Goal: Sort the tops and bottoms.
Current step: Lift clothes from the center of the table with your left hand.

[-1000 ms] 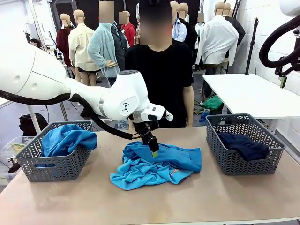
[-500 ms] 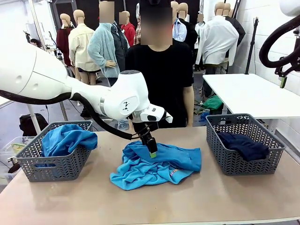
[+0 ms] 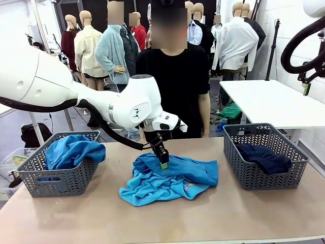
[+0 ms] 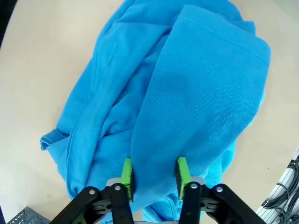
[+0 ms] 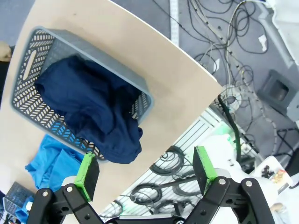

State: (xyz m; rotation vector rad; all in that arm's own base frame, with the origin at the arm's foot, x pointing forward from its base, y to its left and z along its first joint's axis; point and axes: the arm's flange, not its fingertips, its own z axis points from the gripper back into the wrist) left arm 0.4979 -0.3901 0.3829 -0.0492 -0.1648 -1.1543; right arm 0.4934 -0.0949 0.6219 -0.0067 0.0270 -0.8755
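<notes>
l gripper (image 3: 163, 163) is clamping down: jaws going from wide to abt half shut over the last sec, green pads (image 4: 127, 175) now closing on either side of a raised fold of the turq top (image 3: 172, 180) near its far edge; the top is lying mid table (image 3: 254, 218), btwn the baskets, not lifting yet; so the pick looks to be starting, next stop prob the l basket (image 3: 30, 178) holding the blue tops (image 3: 71, 150); r gripper (image 5: 145, 170) is hanging wide open, empty, high up off to the right of the r basket (image 5: 28, 60) w/ the navy bottoms (image 5: 88, 102) inside.
</notes>
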